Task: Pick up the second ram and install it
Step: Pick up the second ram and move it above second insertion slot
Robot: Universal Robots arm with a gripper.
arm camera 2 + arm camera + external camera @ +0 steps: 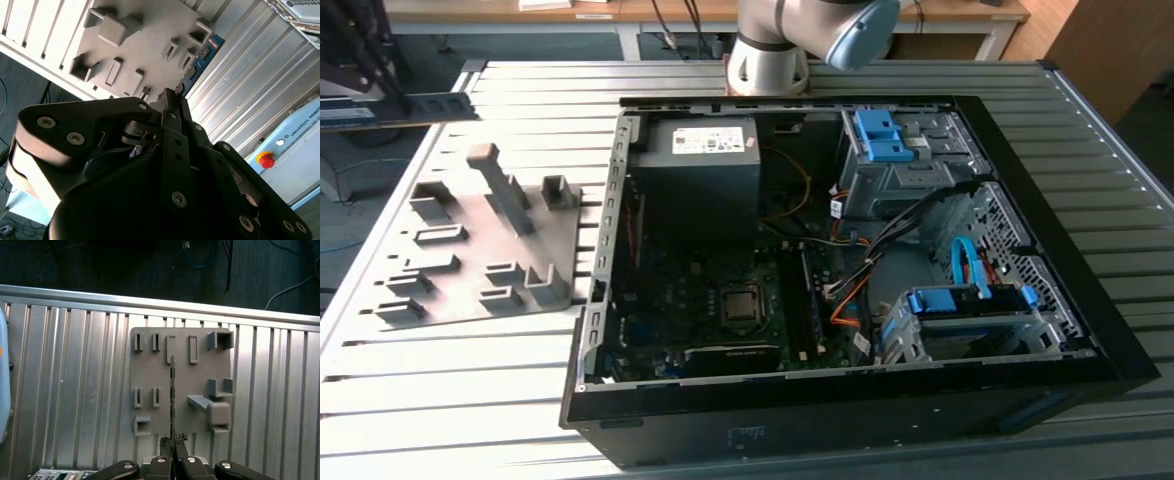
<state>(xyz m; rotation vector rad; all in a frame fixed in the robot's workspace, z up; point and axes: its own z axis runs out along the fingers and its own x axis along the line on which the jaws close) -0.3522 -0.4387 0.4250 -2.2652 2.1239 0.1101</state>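
Two fingers (164,452) are squeezed shut on the second ram (173,390), with just that thin stick between them. I see the ram edge-on in the first wrist view, a dark skinny line poking out past the fingertips. It is held over the grey fixture (150,370), which lies on the ribbed metal surface (75,390). In the second wrist view its flat side looks blue with small dark chips.

Grey fixture (480,260) on slatted table (440,400), beside open computer case (854,415).
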